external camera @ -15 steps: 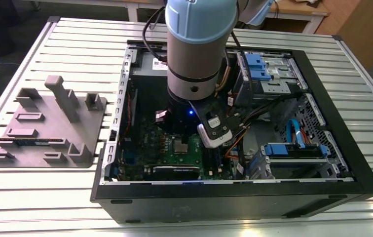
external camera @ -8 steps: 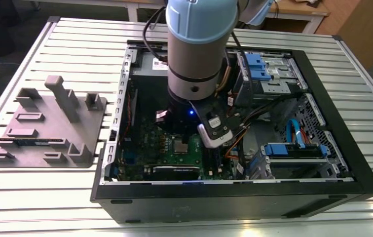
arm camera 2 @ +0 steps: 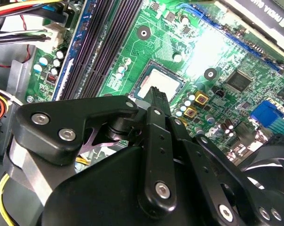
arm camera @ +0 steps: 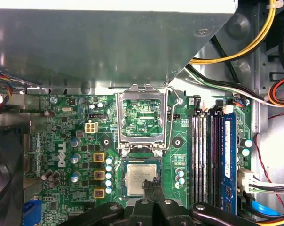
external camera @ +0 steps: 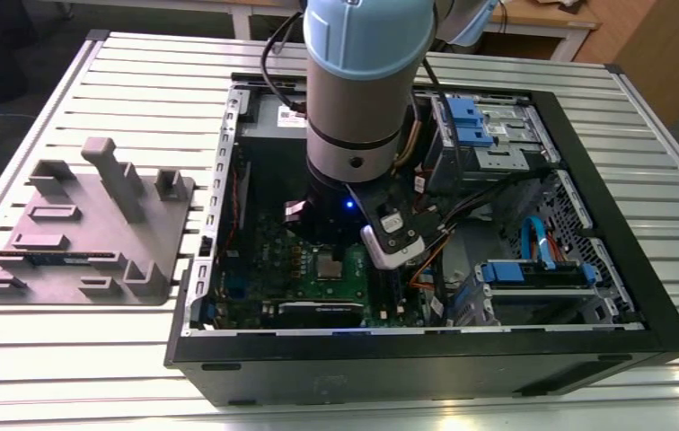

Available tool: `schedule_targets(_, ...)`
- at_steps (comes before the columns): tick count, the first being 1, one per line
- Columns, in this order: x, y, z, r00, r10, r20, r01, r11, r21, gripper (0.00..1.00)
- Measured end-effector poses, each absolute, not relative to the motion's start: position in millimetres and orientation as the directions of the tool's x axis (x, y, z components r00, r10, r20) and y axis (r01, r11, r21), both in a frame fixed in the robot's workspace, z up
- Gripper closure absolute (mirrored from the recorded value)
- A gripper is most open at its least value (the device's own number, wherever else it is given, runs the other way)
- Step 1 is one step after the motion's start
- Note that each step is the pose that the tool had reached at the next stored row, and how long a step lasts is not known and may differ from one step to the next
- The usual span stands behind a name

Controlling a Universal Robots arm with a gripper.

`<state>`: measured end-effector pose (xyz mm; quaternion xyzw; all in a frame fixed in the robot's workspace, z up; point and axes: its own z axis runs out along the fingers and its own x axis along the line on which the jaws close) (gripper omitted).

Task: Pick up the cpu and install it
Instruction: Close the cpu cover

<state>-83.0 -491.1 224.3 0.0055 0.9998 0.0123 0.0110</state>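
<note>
The cpu (arm camera: 138, 180) lies flat in its socket on the green board (arm camera: 67, 141), metal top up. It is square, so no side runs longer, and its edges line up with the socket. The hand (arm camera: 150, 184) is right over its edge, fingers pressed together and holding nothing. Just beyond the hand, the first wrist view shows the hinged metal frame (arm camera: 142, 117) standing open. The exterior view shows the open computer case (external camera: 627, 341) holding the board, resting on the slatted tabletop (external camera: 76, 359).
</note>
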Motion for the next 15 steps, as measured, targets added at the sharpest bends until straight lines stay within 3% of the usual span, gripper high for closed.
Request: schedule_targets(15, -78.2, -491.1, 224.3, -1.0, 0.011, -0.022, 0.011, 1.0, 0.025, 0.9)
